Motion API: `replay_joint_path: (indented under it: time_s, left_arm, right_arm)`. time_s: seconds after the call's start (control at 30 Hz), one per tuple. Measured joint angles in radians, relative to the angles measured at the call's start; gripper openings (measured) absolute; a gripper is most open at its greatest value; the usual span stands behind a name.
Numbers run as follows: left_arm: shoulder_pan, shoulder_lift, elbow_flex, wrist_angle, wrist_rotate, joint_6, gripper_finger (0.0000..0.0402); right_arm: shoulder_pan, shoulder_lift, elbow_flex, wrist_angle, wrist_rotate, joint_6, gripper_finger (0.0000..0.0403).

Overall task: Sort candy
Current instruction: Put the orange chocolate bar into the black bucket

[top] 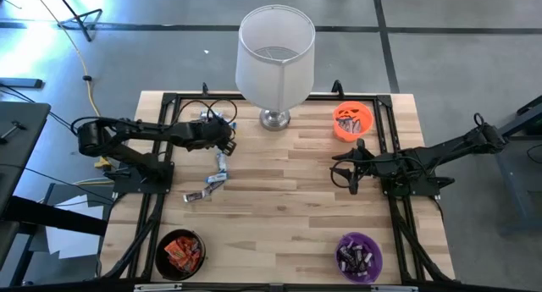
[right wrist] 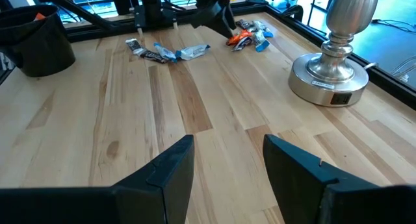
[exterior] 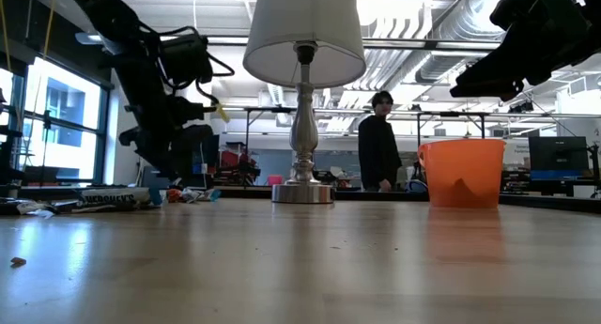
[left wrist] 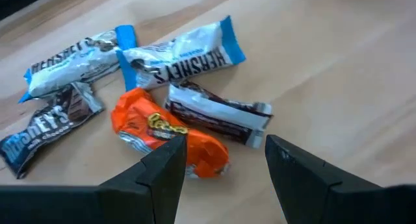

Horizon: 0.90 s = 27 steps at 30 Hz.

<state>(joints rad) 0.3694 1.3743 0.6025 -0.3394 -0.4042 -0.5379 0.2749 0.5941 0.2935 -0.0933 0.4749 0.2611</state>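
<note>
Candy [left wrist: 170, 130] lies clustered on the wood just ahead of the left gripper [left wrist: 224, 162], whose fingers are spread and empty. An orange-wrapped piece sits nearest its fingertips; closing on that one alone looks wise. Right gripper [right wrist: 227, 162], also spread, waits well apart.

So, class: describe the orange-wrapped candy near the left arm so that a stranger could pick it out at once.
Start at the lamp and look left to the small candy cluster under the left gripper. The orange candy lies just ahead of its open fingers, the only orange wrapper there.
</note>
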Motion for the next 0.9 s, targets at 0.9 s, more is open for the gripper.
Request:
replay_joint_path:
  time_s: [0.9]
  left_arm:
    - [0.043,0.125,0.001,0.028,-0.053,-0.178,0.0198]
  right_arm:
    - [0.000,0.000,0.000,0.000,0.000,0.000,0.0180]
